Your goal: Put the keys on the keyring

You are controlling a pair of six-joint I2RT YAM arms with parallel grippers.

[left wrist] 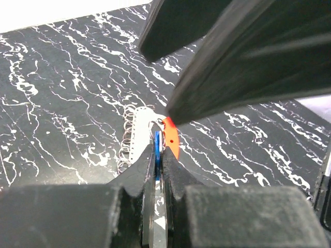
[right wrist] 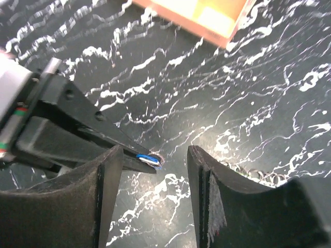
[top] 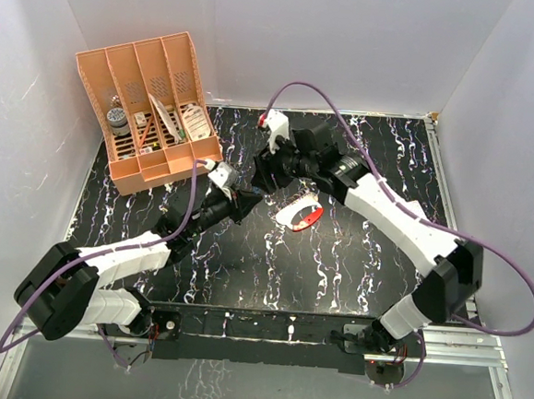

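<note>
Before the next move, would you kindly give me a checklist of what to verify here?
1. Blue-headed key pinched in left gripper: ok, fingers shut on it.
2. Right gripper open and empty: ok.
3. Keyring held steady: not ok, it lies loose on the table.
4. Key lined up with the keyring's opening: cannot tell.
5. Grippers clear of each other: not ok, right fingers flank the left gripper's tip.

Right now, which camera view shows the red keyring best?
The top external view: the whole keyring is in sight, uncovered, though small. The left wrist view shows it close but partly hidden. The right wrist view shows only some small wire rings.
</note>
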